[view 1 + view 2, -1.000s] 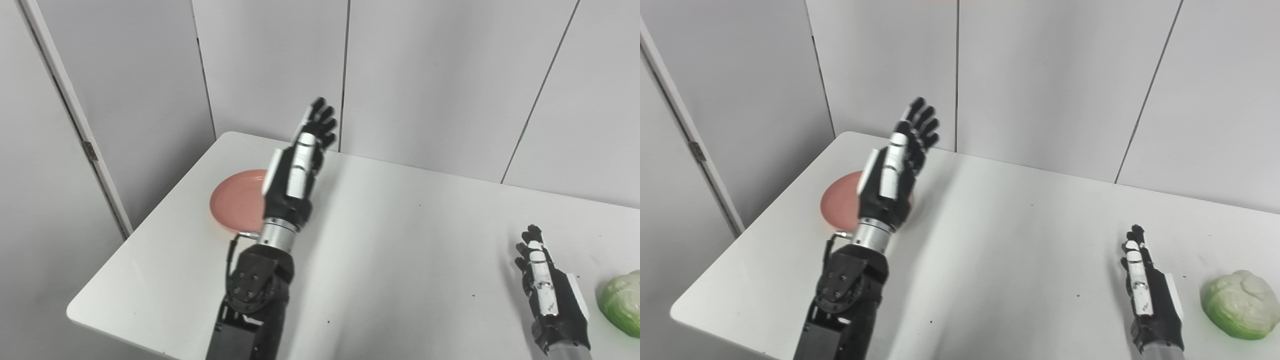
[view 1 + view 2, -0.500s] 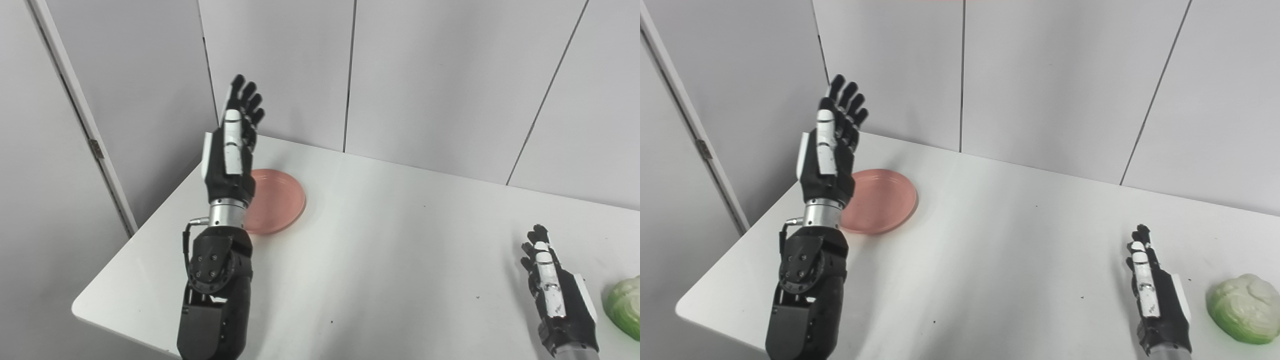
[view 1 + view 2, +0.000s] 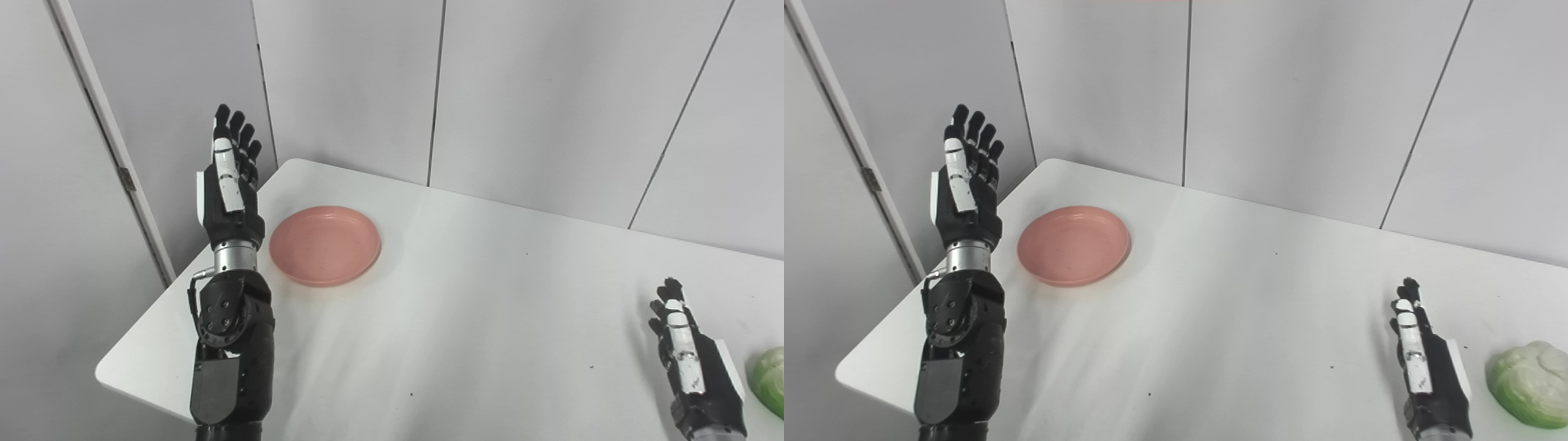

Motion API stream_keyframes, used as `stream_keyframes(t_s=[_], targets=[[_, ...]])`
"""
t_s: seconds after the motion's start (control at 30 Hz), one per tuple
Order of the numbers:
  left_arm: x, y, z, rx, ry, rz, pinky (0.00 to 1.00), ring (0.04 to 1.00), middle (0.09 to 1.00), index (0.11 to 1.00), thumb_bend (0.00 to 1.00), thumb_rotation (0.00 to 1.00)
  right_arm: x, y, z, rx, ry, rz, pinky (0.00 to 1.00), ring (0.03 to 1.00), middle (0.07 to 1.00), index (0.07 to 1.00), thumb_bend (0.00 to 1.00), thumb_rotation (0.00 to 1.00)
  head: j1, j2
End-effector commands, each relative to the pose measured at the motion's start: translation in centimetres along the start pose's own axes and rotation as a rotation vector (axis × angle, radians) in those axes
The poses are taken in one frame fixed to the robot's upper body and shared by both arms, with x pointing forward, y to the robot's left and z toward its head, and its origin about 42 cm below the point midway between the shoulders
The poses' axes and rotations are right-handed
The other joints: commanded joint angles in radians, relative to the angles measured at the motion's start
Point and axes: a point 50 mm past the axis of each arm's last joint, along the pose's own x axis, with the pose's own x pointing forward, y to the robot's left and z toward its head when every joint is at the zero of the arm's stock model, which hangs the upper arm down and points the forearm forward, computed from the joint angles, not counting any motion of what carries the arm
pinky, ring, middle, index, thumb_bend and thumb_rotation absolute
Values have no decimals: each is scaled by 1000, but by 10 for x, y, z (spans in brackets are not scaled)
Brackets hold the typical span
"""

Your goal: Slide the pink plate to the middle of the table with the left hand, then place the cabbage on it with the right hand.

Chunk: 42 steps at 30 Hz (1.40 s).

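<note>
The pink plate (image 3: 324, 244) lies flat near the table's far left corner. My left hand (image 3: 229, 177) is raised, open and empty, fingers pointing up, to the left of the plate above the table's left edge, not touching it. The green cabbage (image 3: 1530, 384) sits at the near right of the table, cut off by the frame edge in the left eye view (image 3: 772, 380). My right hand (image 3: 1424, 364) is open and empty, low over the table just left of the cabbage, apart from it.
The white table (image 3: 478, 306) has its left edge and rounded near-left corner close to my left arm. Grey wall panels (image 3: 520, 92) stand right behind the table's far edge. A door frame (image 3: 110, 147) stands at the left.
My left hand has swung from above the plate's right side over to its left side, uncovering the plate. The camera has shifted a little. The right hand, plate and cabbage have stayed in place.
</note>
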Motion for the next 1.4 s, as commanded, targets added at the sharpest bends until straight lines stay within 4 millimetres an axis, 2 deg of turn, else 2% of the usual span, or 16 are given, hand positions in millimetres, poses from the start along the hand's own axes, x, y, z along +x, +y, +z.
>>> stream_keyframes(t_s=[0.0,0.17,0.53,0.97,1.37], targets=[[15,-3,15,-20,-85,-10,978,972,971,958,444,1000,6,-1,18,-1,-56,8,1000,1000,1000,1000,135,1000,1,0],[17,5,6,-15,-57,5,985,984,983,980,433,1000,5,-2,17,4,-56,12,1000,1000,1000,1000,138,1000,6,0],[22,14,-13,-24,24,64,984,978,976,963,409,1000,4,-1,18,13,-48,23,1000,1000,1000,1000,122,1000,10,9],[26,24,-36,-7,102,87,1000,987,990,973,422,1000,3,0,22,12,-47,23,1000,1000,1000,1000,121,1000,10,20],[29,34,-48,-15,143,121,1000,983,981,970,415,1000,4,1,23,13,-50,12,1000,1000,1000,1000,137,1000,10,26]])
